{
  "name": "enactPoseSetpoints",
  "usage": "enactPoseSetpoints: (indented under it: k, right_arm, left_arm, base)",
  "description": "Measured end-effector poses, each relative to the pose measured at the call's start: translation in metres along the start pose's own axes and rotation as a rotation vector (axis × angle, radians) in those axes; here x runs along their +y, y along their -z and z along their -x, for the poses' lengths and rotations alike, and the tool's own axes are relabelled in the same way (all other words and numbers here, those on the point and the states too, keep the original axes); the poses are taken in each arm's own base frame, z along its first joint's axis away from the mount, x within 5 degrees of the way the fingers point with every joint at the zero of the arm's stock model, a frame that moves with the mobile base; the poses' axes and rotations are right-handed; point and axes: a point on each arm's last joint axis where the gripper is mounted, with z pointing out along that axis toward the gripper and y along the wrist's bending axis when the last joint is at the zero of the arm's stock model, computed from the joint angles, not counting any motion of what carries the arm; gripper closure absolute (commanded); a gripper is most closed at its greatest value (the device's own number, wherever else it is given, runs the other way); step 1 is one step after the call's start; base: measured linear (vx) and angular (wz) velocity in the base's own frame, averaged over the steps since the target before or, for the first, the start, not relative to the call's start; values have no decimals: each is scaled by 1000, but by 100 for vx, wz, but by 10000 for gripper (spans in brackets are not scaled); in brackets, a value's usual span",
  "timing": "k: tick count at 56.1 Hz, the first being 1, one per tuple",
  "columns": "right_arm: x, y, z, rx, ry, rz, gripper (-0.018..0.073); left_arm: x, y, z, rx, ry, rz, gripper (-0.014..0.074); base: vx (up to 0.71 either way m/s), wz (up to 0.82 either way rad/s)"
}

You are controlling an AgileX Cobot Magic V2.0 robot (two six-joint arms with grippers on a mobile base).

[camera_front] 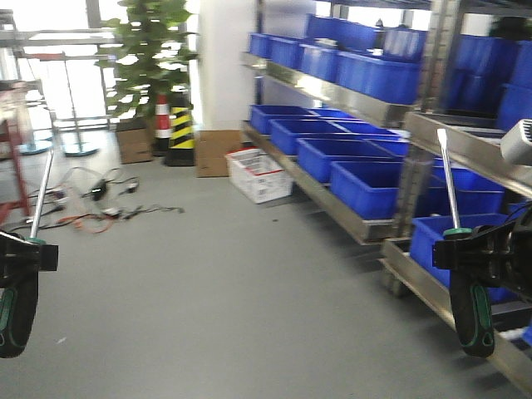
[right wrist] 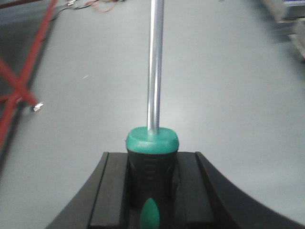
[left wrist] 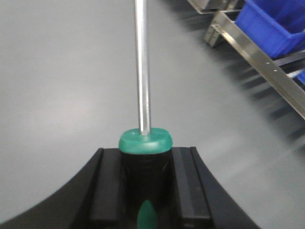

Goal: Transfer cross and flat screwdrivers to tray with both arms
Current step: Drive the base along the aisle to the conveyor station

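Each arm holds one screwdriver upright over the grey floor, shaft pointing up. In the front view my left gripper (camera_front: 25, 253) sits at the left edge, shut on a green-and-black handle (camera_front: 15, 320) that hangs below it. My right gripper (camera_front: 470, 249) at the right edge clamps the other screwdriver (camera_front: 472, 320) the same way. In the left wrist view the gripper (left wrist: 145, 160) presses both black pads against the screwdriver (left wrist: 145, 140). The right wrist view shows that gripper (right wrist: 152, 162) shut on its screwdriver (right wrist: 152, 139). I cannot tell cross from flat. The tray is out of view.
Metal shelving with several blue bins (camera_front: 374, 179) runs along the right. A white crate (camera_front: 259, 174), a cardboard box (camera_front: 214, 154) and a striped cone (camera_front: 180, 129) stand at the back. Cables (camera_front: 91, 204) lie on the floor at left. A red frame (right wrist: 19, 86) shows in the right wrist view.
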Motion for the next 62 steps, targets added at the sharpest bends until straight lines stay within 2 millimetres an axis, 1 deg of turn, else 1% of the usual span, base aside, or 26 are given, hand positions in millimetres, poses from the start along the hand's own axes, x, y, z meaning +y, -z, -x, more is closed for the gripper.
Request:
enactPoseSetpoints:
  k: [26,62]
  right_arm:
    - [0,0,0,0,0,0,568]
    - [0,0,0,0,1,-1,568]
  left_arm:
    - [0,0,0,0,0,0,596]
    - [0,0,0,0,-1,0,596]
  base:
    - [40,-72]
    - [32,-85]
